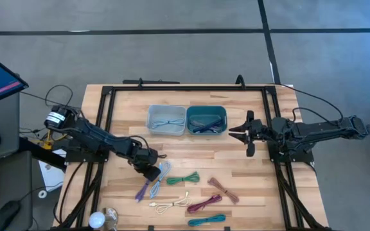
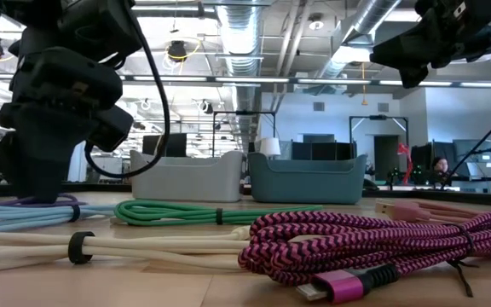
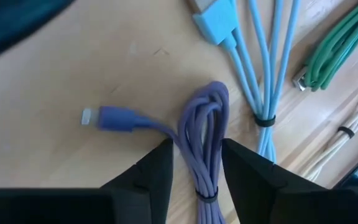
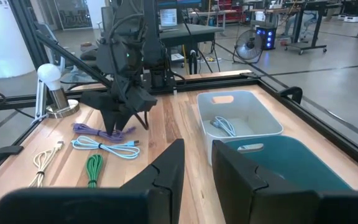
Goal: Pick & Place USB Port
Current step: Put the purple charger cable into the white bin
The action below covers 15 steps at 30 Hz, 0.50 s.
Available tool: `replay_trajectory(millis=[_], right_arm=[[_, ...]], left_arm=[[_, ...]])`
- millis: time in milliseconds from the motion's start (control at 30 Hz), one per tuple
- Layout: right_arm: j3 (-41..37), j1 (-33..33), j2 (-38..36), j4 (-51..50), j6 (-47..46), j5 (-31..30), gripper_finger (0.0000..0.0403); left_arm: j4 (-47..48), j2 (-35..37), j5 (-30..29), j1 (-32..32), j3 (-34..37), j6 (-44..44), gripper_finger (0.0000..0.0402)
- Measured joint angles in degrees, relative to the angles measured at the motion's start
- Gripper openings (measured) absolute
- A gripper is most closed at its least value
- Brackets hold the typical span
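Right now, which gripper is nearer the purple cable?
Left. The left gripper is down at the purple cable, its fingers open on either side of the bundle. The right gripper hangs across the table beside the teal bin.

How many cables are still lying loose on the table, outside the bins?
7: purple cable, light-blue, green, cream, pink, magenta, teal. Left gripper may hide more.

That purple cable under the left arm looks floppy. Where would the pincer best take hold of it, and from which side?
Probably on the bundled loops of the purple cable, near its small tie, coming straight down from above. There the strands lie packed into one narrow ridge flat on the table, so the fingers can close across it. The left pincer already straddles that spot, open. The loose plug end would likely just dangle.
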<state>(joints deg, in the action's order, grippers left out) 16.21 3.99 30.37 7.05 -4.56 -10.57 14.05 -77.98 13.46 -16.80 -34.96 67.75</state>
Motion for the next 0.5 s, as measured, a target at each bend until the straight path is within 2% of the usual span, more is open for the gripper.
replay_trajectory(millis=[100,300,500], right_arm=[[-0.01,0.01,0.00,0.00,0.00,0.00,0.0075],[-0.02,0.02,0.00,0.00,0.00,0.00,0.0075],[0.00,0.00,0.00,-0.35,0.02,0.00,0.0075]], left_arm=[[-0.42,-0.04,-0.64,-0.02,0.00,-0.79,0.0105],[-0.59,-0.11,-1.90,0.03,0.07,-3.05,0.0013],[-2.66,1.13,-5.91,0.04,0.15,-5.53,0.0007]])
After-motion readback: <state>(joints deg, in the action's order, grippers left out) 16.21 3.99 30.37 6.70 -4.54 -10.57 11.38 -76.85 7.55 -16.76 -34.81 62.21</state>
